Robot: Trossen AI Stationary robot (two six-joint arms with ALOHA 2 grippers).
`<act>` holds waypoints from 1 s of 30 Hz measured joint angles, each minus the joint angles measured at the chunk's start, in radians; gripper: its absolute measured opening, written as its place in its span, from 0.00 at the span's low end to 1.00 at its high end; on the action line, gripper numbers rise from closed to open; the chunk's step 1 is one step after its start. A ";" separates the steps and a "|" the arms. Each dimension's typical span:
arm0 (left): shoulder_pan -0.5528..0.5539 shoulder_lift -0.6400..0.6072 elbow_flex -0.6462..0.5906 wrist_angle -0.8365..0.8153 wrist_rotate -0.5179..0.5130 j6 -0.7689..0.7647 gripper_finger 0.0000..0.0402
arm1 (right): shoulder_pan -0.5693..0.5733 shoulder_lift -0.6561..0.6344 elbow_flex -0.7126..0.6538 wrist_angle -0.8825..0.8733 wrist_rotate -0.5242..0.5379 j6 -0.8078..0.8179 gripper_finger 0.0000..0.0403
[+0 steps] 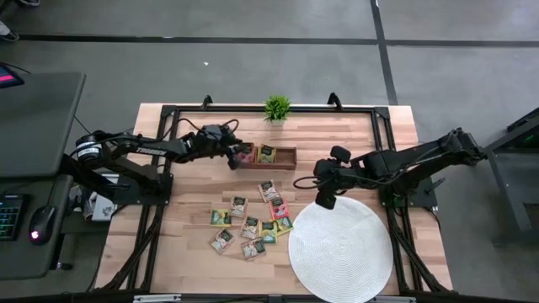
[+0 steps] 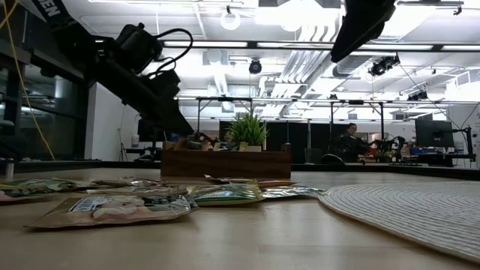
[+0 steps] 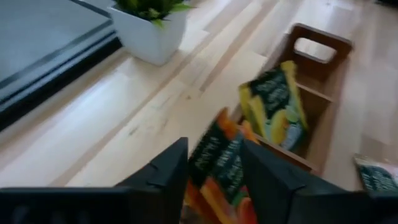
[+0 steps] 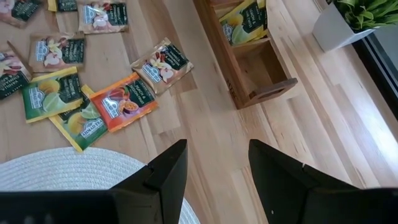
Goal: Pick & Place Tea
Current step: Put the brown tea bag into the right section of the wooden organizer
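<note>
Placement step: one tea packet being delivered into the wooden tray at the far side of the worktop.

Left claw (image 3: 214,177) poised over the tray's (image 1: 286,165) left end, fingers (image 3: 168,171) parted either side of an orange-red packet (image 3: 217,162) standing on edge there; fingers opening, packet being let go. Yellow-green packet (image 3: 277,106) lying in the middle compartment, right compartment apparently bare. Remaining tea (image 1: 250,220) scattered flat on the worktop (image 1: 185,244) nearer the camera, left of the round white mat (image 1: 341,252). Right claw (image 4: 214,165) released and waiting above the mat's far edge, near the loose packets. Potted plant (image 1: 276,107) beyond the tray, clear of the work. Probable next move: left claw closed again at the tray, and a flat packet from the scatter to be taken by the right claw, which calls for a low, careful pinch at one edge.
</note>
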 joint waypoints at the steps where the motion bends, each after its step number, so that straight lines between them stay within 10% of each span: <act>1: 0.000 0.000 0.000 0.000 -0.017 0.000 0.38 | 0.000 0.000 0.000 0.003 0.000 0.000 0.42; 12: 0.000 -0.048 0.000 0.017 -0.061 0.000 0.43 | -0.001 0.018 -0.044 0.230 -0.039 -0.032 0.41; 20: -0.005 -0.158 0.001 0.012 0.097 0.053 0.43 | -0.002 0.081 -0.174 0.511 -0.120 -0.036 0.41; 30: -0.221 -0.181 0.001 -0.046 0.102 0.022 0.43 | -0.013 0.268 -0.195 0.809 -0.221 -0.051 0.41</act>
